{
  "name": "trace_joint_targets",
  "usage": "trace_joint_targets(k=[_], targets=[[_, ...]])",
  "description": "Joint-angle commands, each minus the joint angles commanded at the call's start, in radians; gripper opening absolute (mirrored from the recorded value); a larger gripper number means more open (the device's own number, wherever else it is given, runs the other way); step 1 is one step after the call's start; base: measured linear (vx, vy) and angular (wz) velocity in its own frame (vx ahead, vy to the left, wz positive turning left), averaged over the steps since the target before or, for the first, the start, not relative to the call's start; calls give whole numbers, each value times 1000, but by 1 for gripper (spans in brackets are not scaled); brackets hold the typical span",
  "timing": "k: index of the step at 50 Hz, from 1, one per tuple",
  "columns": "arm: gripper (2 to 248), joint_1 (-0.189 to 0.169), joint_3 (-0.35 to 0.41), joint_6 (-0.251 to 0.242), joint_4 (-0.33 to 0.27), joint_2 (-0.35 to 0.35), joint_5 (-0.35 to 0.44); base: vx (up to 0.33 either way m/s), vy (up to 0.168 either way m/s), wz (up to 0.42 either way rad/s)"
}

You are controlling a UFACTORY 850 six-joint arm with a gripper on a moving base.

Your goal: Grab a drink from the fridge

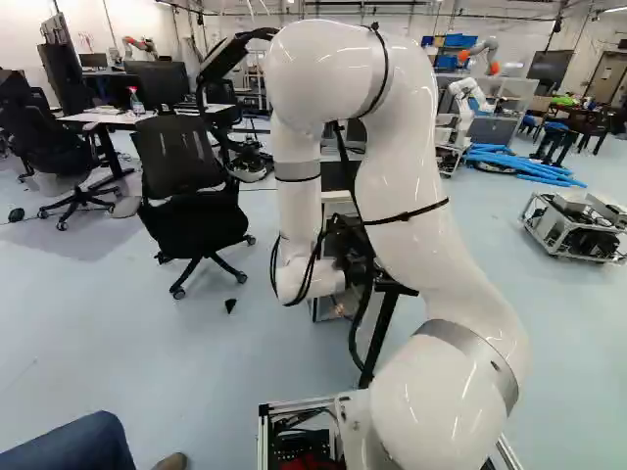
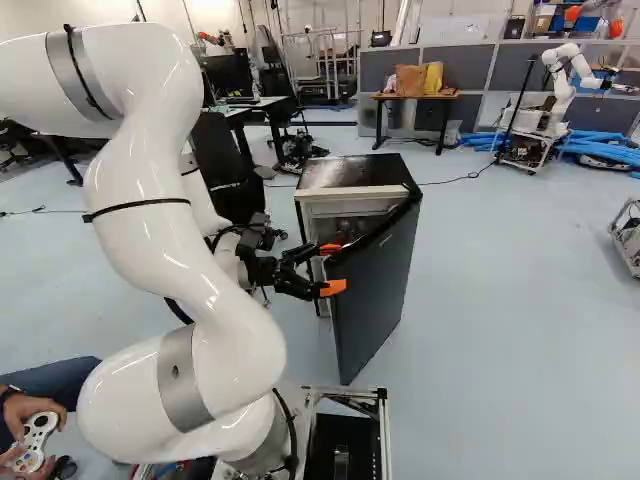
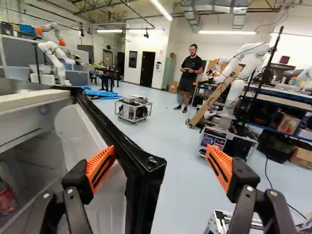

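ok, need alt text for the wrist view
Open gripper with the edge of an open fridge door between its fingers, one finger at the door's inner side, the other apart from its outer side. Inside the fridge, what looks like a red can. Beyond, a metal-framed cart.

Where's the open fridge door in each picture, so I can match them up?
Left base view: fridge door, a dark strip below the middle, partly behind the arm.
Right base view: just right of the middle.
Wrist view: between the gripper's open fingers.
Shared landmark: blue tubes on the floor.
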Motion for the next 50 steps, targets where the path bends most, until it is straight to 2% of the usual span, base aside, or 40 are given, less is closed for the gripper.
trace_joint_targets(k=[10, 33, 50], targets=[[247, -70, -18, 0, 47, 4, 0, 0, 0, 0], [247, -272, -114, 0, 146, 24, -18, 0, 0, 0], [247, -415, -190, 0, 177, 29, -62, 0, 0, 0]])
